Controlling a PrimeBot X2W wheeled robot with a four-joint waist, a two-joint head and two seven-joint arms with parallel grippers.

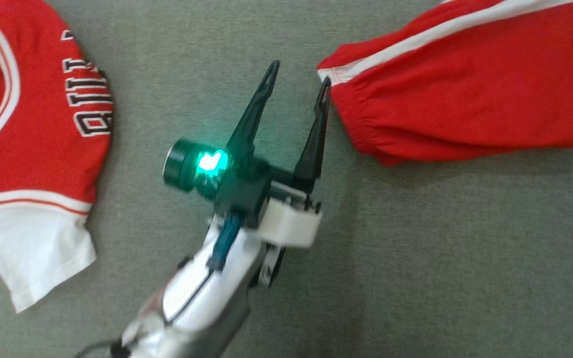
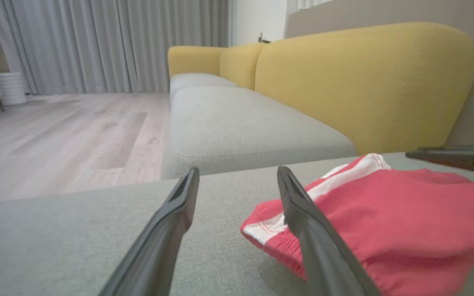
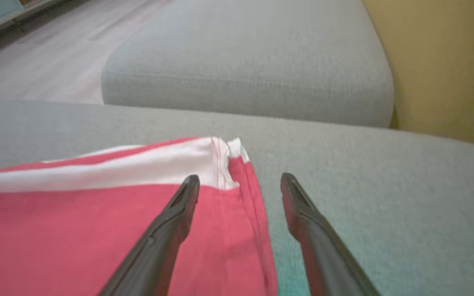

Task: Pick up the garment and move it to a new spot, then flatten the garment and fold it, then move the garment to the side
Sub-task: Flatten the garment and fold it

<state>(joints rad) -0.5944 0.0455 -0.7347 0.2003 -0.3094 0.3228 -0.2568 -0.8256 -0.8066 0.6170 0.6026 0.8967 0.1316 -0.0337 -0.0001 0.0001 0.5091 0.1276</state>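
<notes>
The left claw (image 1: 300, 72) stands released, its two long dark fingers spread with only bare cushion between them. Just off its right fingertip, touching or nearly so, lies the gathered elastic end of the red knit shorts with the white side stripe (image 1: 465, 99), the garment the task concerns. That placement looks deliberate: the open jaws sit at the fabric's edge, where a pinch on the waistband would be easiest to take.

The right claw (image 3: 240, 177) is likewise released and grips nothing. Its left finger hangs over red cloth and its right finger over cushion, so the shorts' other corner, where the white stripe meets a stitched hem, lies just ahead of its tips. One claw at each end suits a garment that must be lifted or moved aside without bunching.

The shorts rest folded in half and lightly wrinkled on the grey-green woven seat cushion (image 1: 416, 273) under both claws, so I judge the flattening and folding already done. Well apart to the left of the left claw lies a red jersey with white trim and black-and-white lettering (image 1: 38, 124), apparently out of the way.

Beyond the fingertips runs another grey cushion (image 2: 237, 127) with a mustard-yellow padded backrest (image 2: 364, 82). Further off are a pale wooden floor (image 2: 68, 127) and grey curtains (image 2: 117, 41).
</notes>
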